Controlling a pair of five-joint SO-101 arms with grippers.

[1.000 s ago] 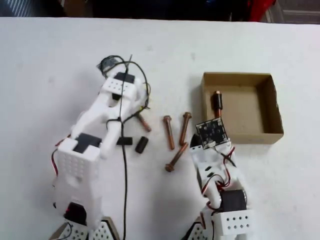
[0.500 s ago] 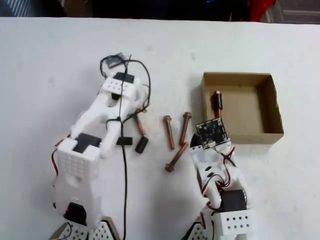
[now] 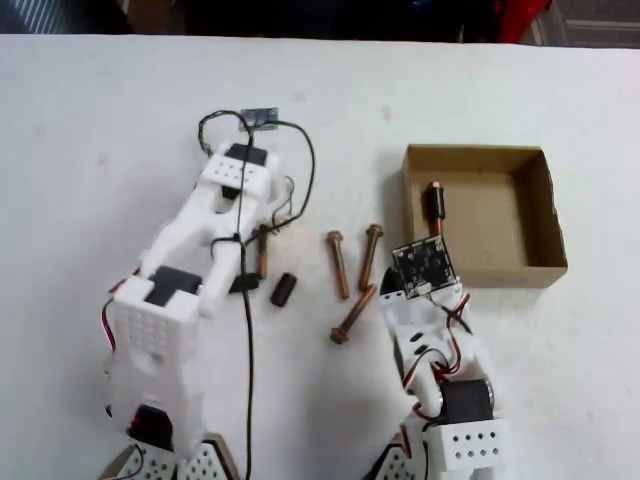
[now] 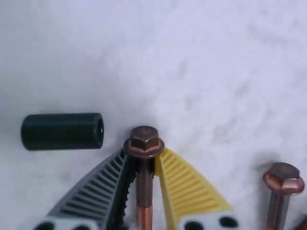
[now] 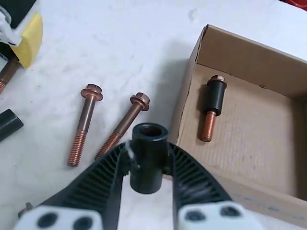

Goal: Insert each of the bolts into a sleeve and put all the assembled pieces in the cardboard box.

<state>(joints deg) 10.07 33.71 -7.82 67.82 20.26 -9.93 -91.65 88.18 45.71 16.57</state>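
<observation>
My left gripper (image 4: 144,154) is shut on a copper bolt (image 4: 143,143) just below its hex head, between a grey finger (image 4: 98,189) and a yellow one. A loose black sleeve (image 4: 62,131) lies on the table close beside that head. In the high view the held bolt (image 3: 262,250) sits right of this sleeve (image 3: 284,289). My right gripper (image 5: 148,149) is shut on another black sleeve (image 5: 148,163), bore up, near the cardboard box (image 5: 254,55). The box (image 3: 475,153) holds one assembled bolt and sleeve (image 3: 436,203). Three loose bolts (image 3: 337,264) lie between the arms.
Two loose bolts (image 5: 86,122) (image 5: 125,122) lie side by side just ahead of my right gripper, a third (image 3: 353,315) beside it. A black cable (image 3: 300,170) loops off the left arm. White table stretches open behind and to the left.
The left wrist has turned, swinging the held bolt from a slant toward the loose bolts to nearly straight beside the black sleeve. The right arm has kept still.
</observation>
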